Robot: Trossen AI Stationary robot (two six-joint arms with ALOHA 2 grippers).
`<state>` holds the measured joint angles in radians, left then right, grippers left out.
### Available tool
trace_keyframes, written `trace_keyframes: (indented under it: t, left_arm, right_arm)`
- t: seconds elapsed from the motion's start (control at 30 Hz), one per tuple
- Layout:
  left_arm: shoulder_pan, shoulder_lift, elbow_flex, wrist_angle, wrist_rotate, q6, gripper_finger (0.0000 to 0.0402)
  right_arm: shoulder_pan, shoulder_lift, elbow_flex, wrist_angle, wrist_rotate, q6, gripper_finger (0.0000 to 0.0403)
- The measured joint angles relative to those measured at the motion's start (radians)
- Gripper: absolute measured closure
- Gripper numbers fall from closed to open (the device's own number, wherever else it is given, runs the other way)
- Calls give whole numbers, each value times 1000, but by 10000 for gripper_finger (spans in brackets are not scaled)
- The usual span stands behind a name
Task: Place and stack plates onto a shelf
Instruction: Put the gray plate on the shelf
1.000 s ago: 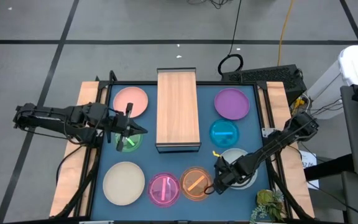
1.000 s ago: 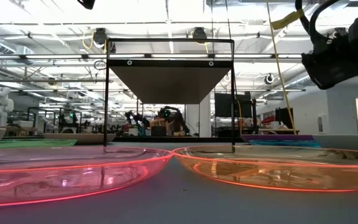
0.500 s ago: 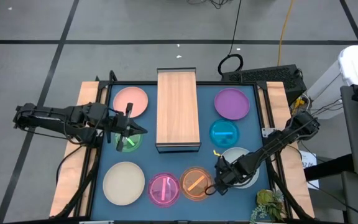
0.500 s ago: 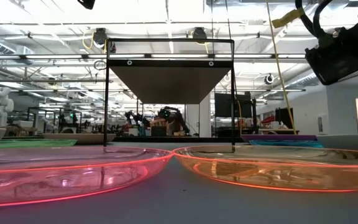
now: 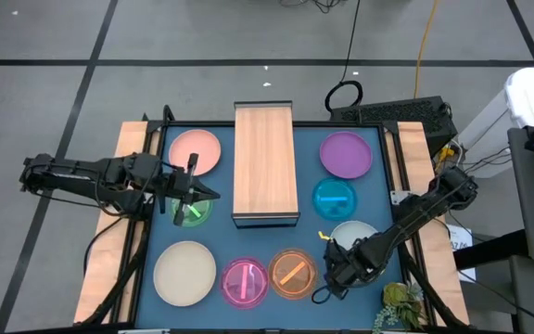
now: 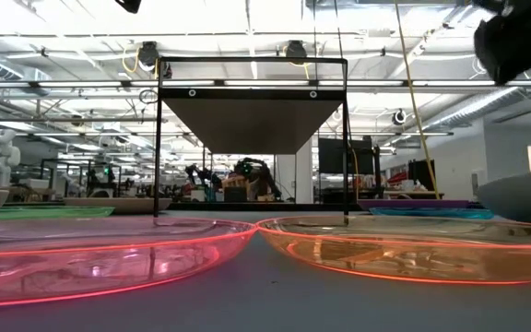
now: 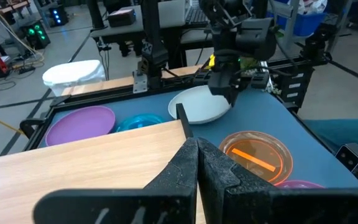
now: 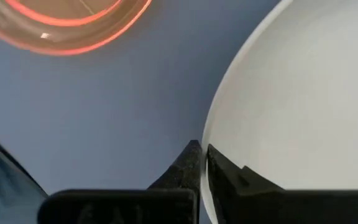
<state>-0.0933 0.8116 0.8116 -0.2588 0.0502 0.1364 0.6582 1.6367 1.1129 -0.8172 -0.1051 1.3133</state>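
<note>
The right gripper [image 5: 334,266] has its fingers pinched on the rim of the white plate [image 7: 199,104] near the worktop's front right corner, so the pick-up is in hand; next, I judge, comes lifting it to the shelf [image 5: 265,161] at mid-table.

Right arm stretched in from bench's right edge, elbow bent, wrist angled low toward front. Right end effector [image 5: 334,269] fingers pinched together. Left arm reaching in from left side, level; left end effector [image 5: 196,193] fingers closed, nothing between.
</note>
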Motion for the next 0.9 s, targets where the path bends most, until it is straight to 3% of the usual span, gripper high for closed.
trace_keyframes:
  t: [0.43, 0.9]
  left_arm:
    - [0, 0, 0, 0, 0, 11, 398]
    - [0, 0, 0, 0, 0, 12, 398]
  right_arm:
    - [87, 0, 122, -208, 60, -108, 402]
    - [151, -69, 126, -209, 153, -124, 402]
